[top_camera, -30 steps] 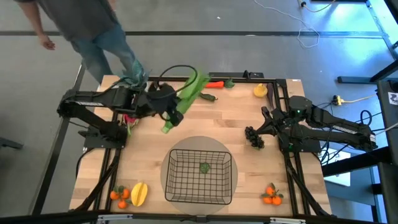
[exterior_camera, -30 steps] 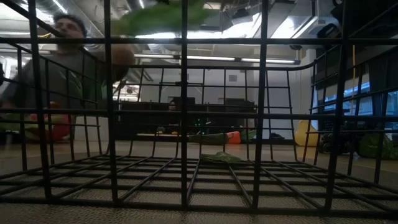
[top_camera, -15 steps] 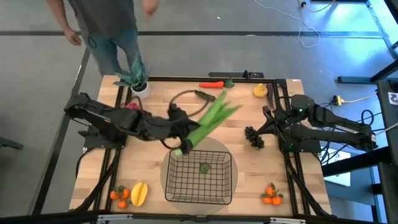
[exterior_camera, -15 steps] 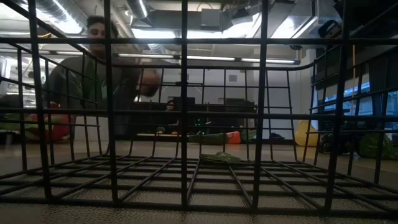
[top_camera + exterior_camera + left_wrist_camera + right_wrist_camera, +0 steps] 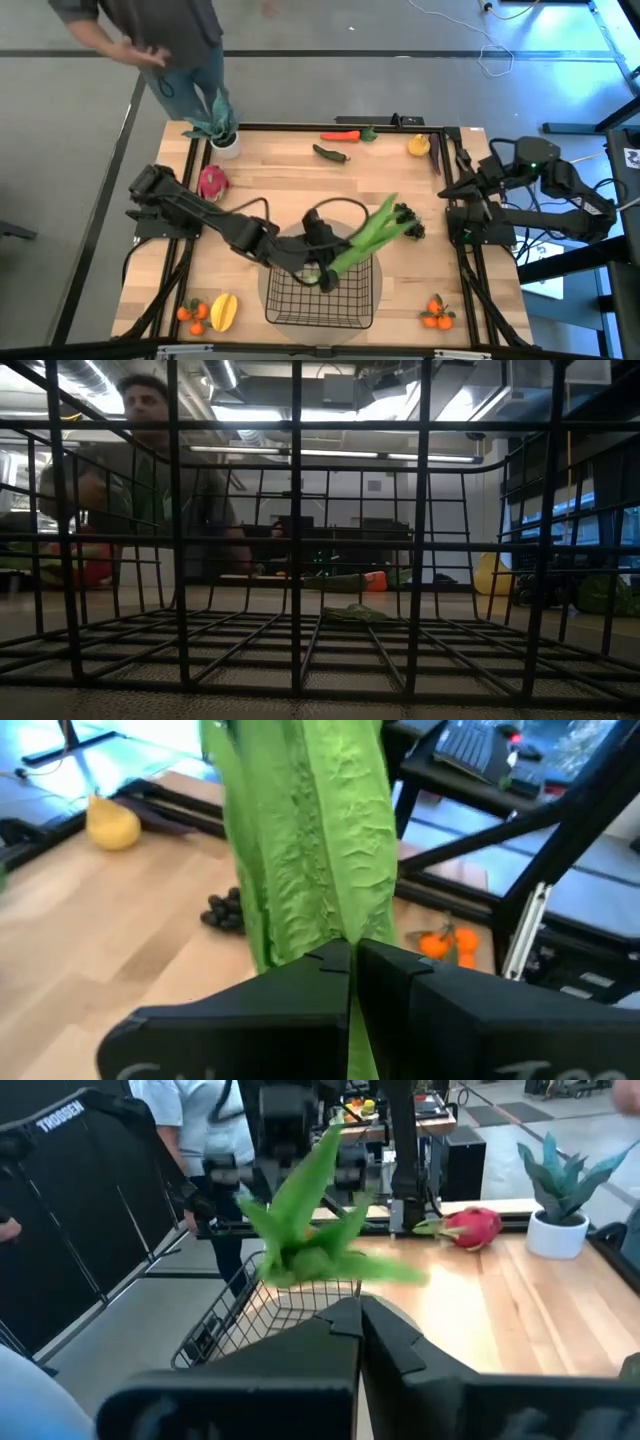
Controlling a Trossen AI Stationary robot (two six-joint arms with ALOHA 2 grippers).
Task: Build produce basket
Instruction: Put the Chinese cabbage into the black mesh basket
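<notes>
While my left gripper [image 5: 318,272] pinches the long green leafy stalks [image 5: 365,236] over the far edge of the black wire-mesh basket [image 5: 322,286], I keep the right gripper [image 5: 447,185] pressed together and empty by the table's right side, near the dark grapes [image 5: 407,220].

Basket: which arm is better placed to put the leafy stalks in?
Left. Its gripper, shut on the leafy stalks, hangs over the basket; the right gripper waits by the table's right edge.
</notes>
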